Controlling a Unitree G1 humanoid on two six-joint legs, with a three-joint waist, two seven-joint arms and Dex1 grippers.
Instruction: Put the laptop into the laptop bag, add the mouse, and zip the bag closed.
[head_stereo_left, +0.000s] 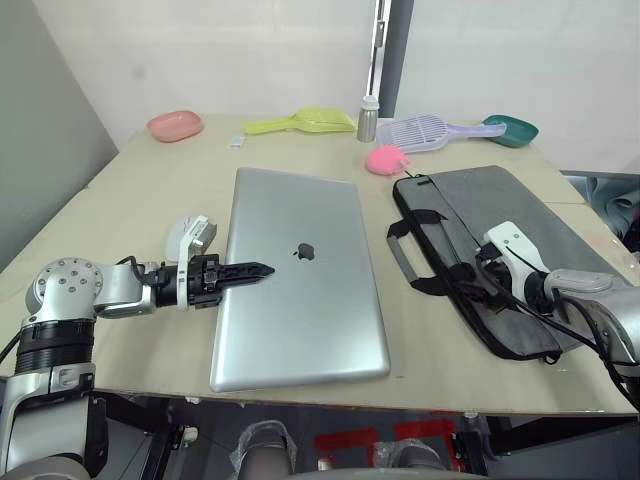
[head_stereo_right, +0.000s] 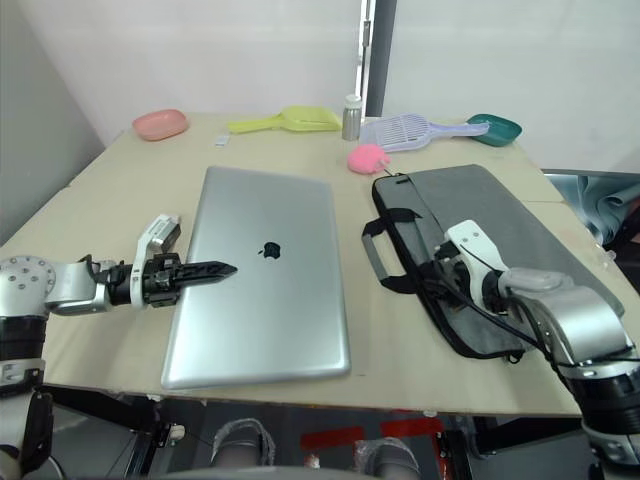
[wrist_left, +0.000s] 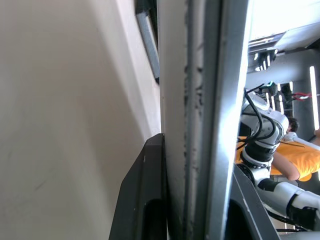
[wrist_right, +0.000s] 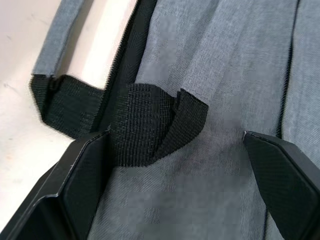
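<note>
The silver laptop (head_stereo_left: 300, 290) is held up, closed, over the middle of the table. My left gripper (head_stereo_left: 262, 269) is shut on its left edge; the left wrist view shows that edge (wrist_left: 200, 100) clamped between the two black fingers (wrist_left: 140, 200). The grey laptop bag (head_stereo_left: 500, 210) lies flat to the right of the laptop, its black handles (head_stereo_left: 410, 250) pointing towards it. My right gripper (head_stereo_left: 478, 274) hovers low over the bag's near part. It is open, and a black strap loop (wrist_right: 150, 130) sits between its spread fingers (wrist_right: 75, 185). The mouse is partly in view behind my left gripper.
Along the table's far edge lie a pink dish (head_stereo_left: 175, 125), a yellow scoop (head_stereo_left: 300, 122), a small bottle (head_stereo_left: 369, 118), a lavender scoop (head_stereo_left: 430, 130) and a teal bowl (head_stereo_left: 510, 130). A pink plush toy (head_stereo_left: 385, 158) sits by the bag's far corner. A person in orange (wrist_left: 300, 160) appears in the background of the left wrist view.
</note>
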